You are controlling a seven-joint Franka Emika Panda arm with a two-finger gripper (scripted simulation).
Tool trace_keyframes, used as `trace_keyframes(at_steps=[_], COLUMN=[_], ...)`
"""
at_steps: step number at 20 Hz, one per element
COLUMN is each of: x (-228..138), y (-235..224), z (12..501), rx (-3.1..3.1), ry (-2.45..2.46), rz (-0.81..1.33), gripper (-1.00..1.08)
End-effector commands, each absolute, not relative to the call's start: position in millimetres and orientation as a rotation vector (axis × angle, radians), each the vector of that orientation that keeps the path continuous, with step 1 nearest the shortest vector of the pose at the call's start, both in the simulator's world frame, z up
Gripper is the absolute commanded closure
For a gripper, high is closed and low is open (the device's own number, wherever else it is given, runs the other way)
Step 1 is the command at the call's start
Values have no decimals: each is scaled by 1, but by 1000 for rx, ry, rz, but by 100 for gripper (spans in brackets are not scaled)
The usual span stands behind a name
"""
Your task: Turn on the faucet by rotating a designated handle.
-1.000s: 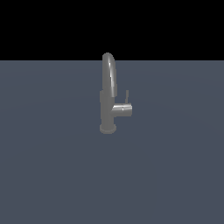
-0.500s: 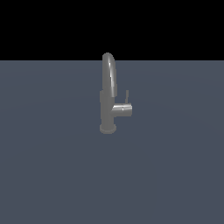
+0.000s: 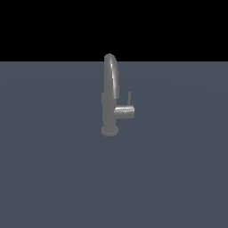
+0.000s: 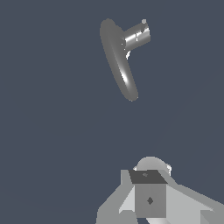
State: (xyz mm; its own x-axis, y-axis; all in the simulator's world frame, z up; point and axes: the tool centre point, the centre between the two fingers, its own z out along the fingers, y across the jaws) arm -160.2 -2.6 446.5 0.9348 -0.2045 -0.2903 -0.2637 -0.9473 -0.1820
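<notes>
Wrist view first: my pale grey boxy gripper [image 4: 149, 199] fills the lower edge of the picture, a square dark-faced block with a small diamond mark on it and sloping light-grey housing on either side. My fingertips do not show clearly, so I cannot tell whether they are spread or pressed together, and nothing is visibly held. I read no brand, label or writing on the gripper, only that diamond mark.

Well apart from my gripper, across bare dark blue-grey floor [image 4: 52, 131], stands the grey metallic faucet with a round base, thick column and tall arched spout [image 4: 119, 61], seen from above so the spout reads as a long curved bar. A short bright cylinder sticks out sideways from the faucet column, and at its far end the tip of the thin short grey lever handle [image 4: 144, 21] shows as a small dot.

In the exterior view my gripper is out of frame. The faucet [image 3: 110, 95] stands upright on the floor [image 3: 53, 178], its side stub pointing toward the exterior view's right. The handle [image 3: 129, 98] rises upright from the stub's outer end, just beside the spout. No lettering shows on the faucet, and no container is in sight.
</notes>
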Motion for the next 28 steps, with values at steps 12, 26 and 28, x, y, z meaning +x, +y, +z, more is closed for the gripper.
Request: trace_keyframes(at_steps=[12,26,28], x=[-88,-21,-13], y=[-14,-33,-36], z=[412,356,346], rx=[-2602,-2255,-2198], ry=[580,793,822], rz=[649,888,921], gripper=[108,108,108])
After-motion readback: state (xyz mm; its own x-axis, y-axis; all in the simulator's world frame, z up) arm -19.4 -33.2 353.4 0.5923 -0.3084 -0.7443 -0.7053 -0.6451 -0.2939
